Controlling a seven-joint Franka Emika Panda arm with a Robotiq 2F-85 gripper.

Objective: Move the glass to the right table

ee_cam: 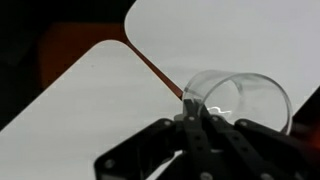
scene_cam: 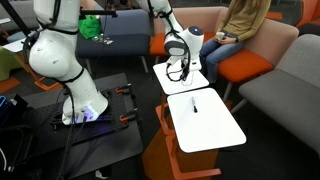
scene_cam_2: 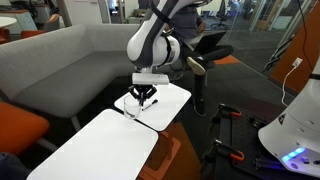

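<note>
The glass (ee_cam: pixel 240 98) is small and clear. In the wrist view its rim is pinched between my gripper's (ee_cam: pixel 196 112) fingers. In the first exterior view my gripper (scene_cam: pixel 178 72) (scene_cam_2: pixel 145 100) hangs low over the white tabletop without a speck (scene_cam: pixel 170 84) (scene_cam_2: pixel 172 100), in the second over the one with a speck. Only in the first is the glass too faint to make out. The right table (scene_cam: pixel 215 128), white with a dark speck (scene_cam: pixel 195 107) and an orange base, stands beside it, nearer the camera. It is probably the near tabletop (scene_cam_2: pixel 90 155) in an exterior view. The wrist view shows two tabletops split by a narrow gap (ee_cam: pixel 155 68).
A person (scene_cam: pixel 240 25) sits on an orange seat (scene_cam: pixel 245 66) behind the tables. Grey sofas (scene_cam: pixel 290 85) (scene_cam_2: pixel 60 60) flank them. A white robot base (scene_cam: pixel 88 107) stands on a dark table with cables.
</note>
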